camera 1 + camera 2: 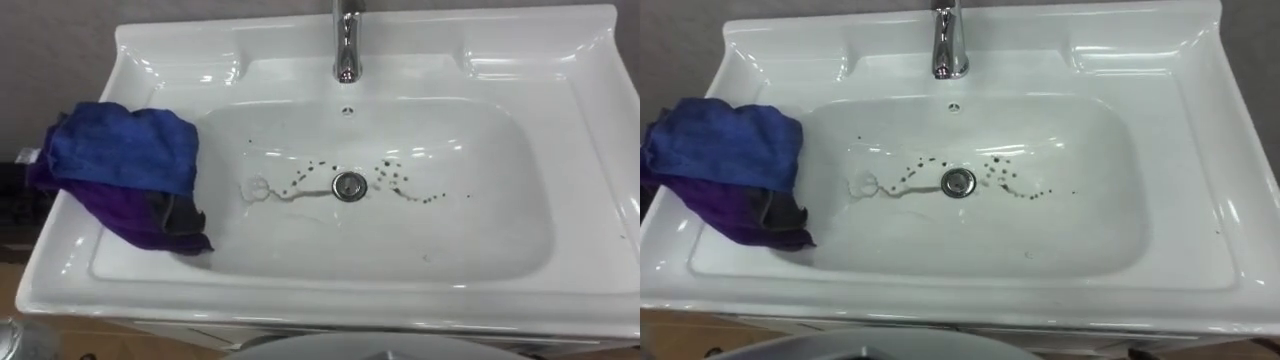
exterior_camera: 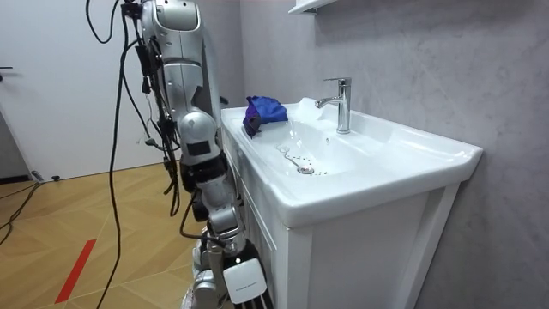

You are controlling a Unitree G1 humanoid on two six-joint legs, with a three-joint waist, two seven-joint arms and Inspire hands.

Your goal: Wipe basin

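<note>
Blue cloth (image 1: 120, 150) (bunched) atop basin (image 1: 330, 295) edge

Basin (image 1: 580, 150) in front of me: white glazed ceramic, smooth, glossy, with bright glare on the rim. Faucet (image 1: 346, 45): polished chrome metal, mirror-like. Drain ring (image 1: 349, 185): shiny metal. Dark specks (image 1: 395, 180) and a dull smear break the glaze. Blue cloth (image 1: 120, 145): soft, matt, fuzzy weave. Purple cloth (image 1: 120, 215): matt fabric too. Cabinet (image 2: 360, 249): white, smooth, satin. Floor (image 2: 103, 223): wood parquet with a slight sheen. Wall (image 2: 446, 60): grey, matt, mottled, plaster-like as far as I can tell.
</note>
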